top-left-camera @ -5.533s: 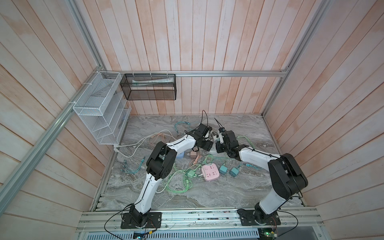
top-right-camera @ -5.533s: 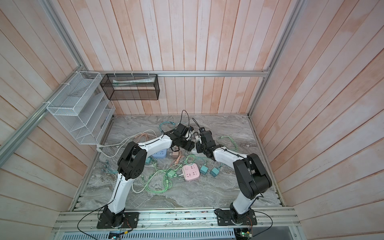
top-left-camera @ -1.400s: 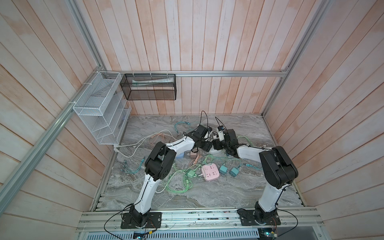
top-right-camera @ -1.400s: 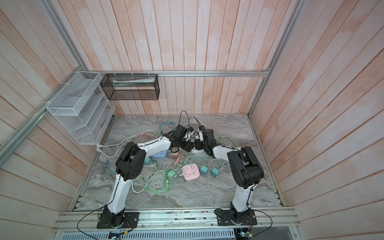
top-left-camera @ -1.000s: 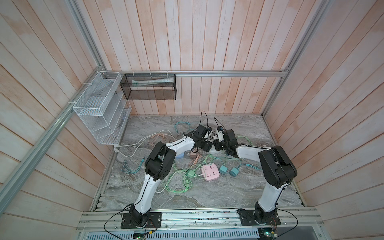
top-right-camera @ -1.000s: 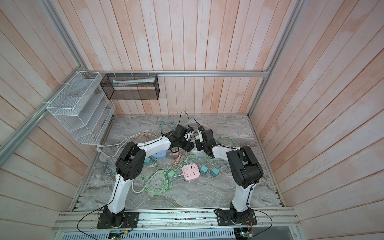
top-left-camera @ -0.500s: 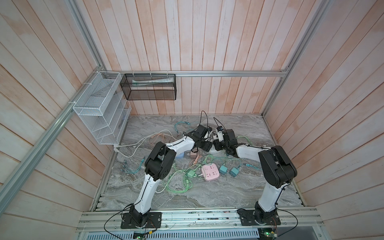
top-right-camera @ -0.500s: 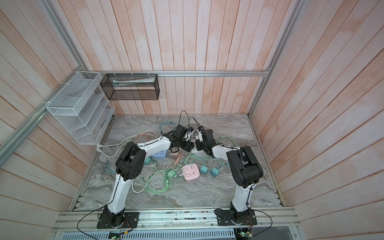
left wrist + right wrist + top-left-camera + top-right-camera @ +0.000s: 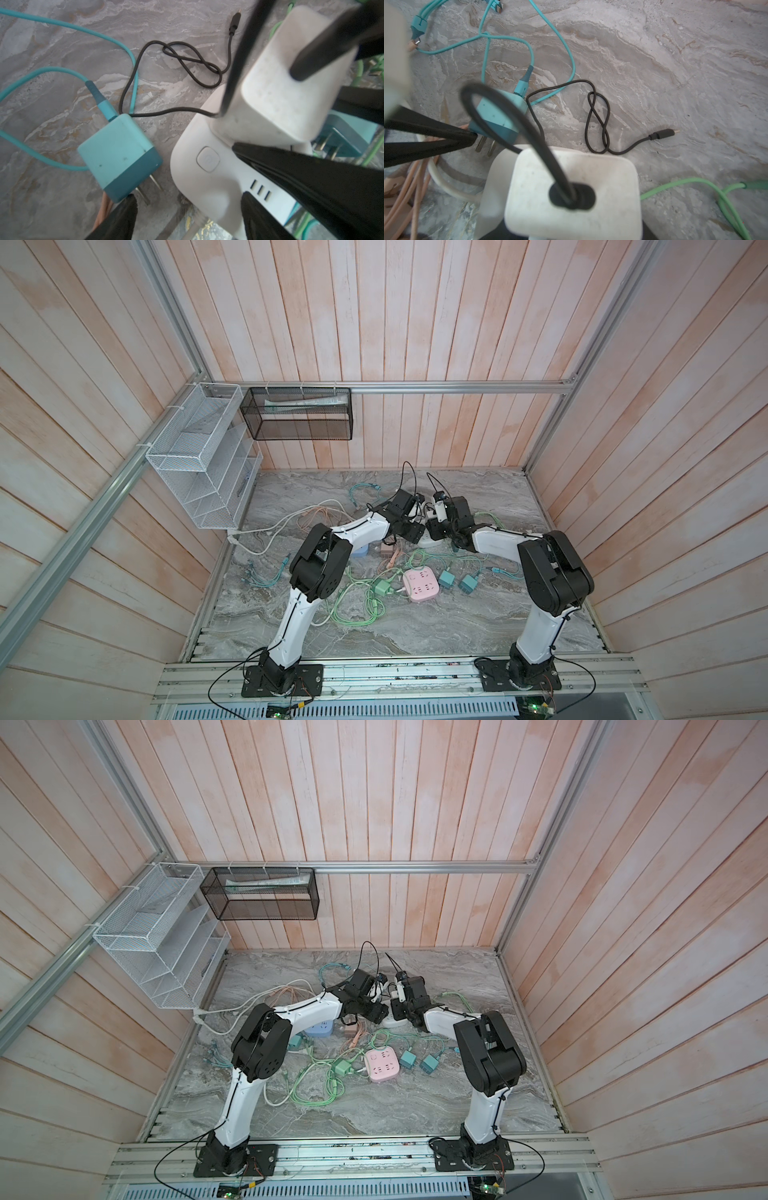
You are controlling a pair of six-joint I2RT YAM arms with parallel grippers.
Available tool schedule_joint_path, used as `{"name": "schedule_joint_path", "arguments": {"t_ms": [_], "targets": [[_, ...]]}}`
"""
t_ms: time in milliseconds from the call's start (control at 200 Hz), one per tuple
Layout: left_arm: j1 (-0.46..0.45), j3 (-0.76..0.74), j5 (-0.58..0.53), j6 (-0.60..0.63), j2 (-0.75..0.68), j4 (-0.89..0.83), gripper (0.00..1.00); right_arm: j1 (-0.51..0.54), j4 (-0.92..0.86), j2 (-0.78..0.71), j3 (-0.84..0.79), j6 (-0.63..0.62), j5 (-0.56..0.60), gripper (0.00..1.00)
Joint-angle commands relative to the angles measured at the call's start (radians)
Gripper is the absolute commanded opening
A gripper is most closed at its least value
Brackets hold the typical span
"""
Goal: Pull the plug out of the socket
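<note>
Plug (image 9: 608,187) clamped in right gripper (image 9: 435,529) — left gripper (image 9: 187,199) wide open, astride the white socket (image 9: 191,172).

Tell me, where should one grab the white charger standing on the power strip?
Pinch the white charger across two opposite flat sides, coming from above, clear of the black cable on top, as the right gripper does. It stands on the power strip, so a pull straight off its face probably frees it.
</note>
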Motion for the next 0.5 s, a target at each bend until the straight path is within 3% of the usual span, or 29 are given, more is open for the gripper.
{"name": "schedule_joint_path", "arguments": {"t_ms": [0, 495], "targets": [[-0.002, -0.018, -0.045, 0.036, 0.071, -0.161, 0.80, 0.002, 0.035, -0.030, 0.057, 0.024, -0.012, 0.00], [-0.001, 0.003, -0.034, 0.030, 0.091, -0.181, 0.80, 0.046, 0.044, -0.024, 0.042, -0.009, 0.065, 0.00]]}}
